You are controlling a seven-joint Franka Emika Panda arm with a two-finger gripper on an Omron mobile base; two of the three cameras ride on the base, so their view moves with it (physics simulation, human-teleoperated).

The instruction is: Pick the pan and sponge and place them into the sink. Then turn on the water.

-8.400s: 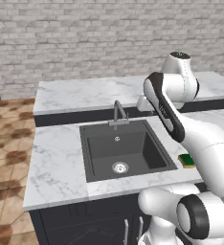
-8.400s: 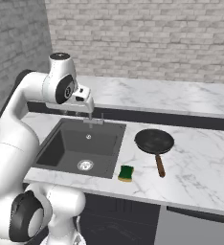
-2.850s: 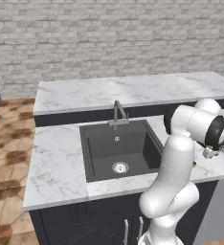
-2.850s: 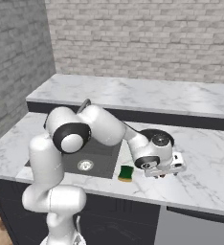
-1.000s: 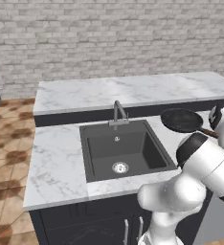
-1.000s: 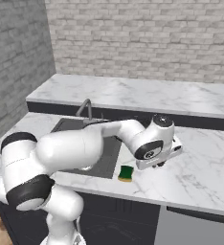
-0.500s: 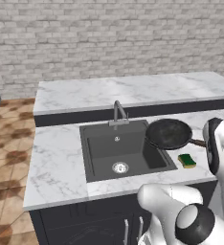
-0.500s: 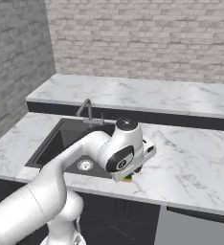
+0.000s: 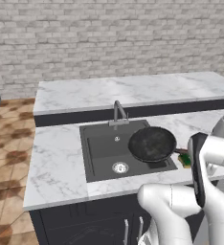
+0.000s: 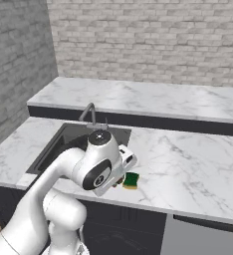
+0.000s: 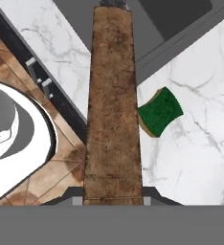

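The pan [image 9: 152,144] now hangs over the right part of the sink [image 9: 100,153], swung in from the counter, the gripper [image 11: 113,194] clamped on its wooden handle. The sponge [image 10: 131,180] waits on the counter just right of the sink; lowering comes next.

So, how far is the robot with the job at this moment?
Nothing is finished yet. In hand: the gripper is shut on the brown handle of the pan, which hangs above the right part of the sink and is not set down. Left: the sponge lies on the counter beside the sink, and no water runs from the faucet.
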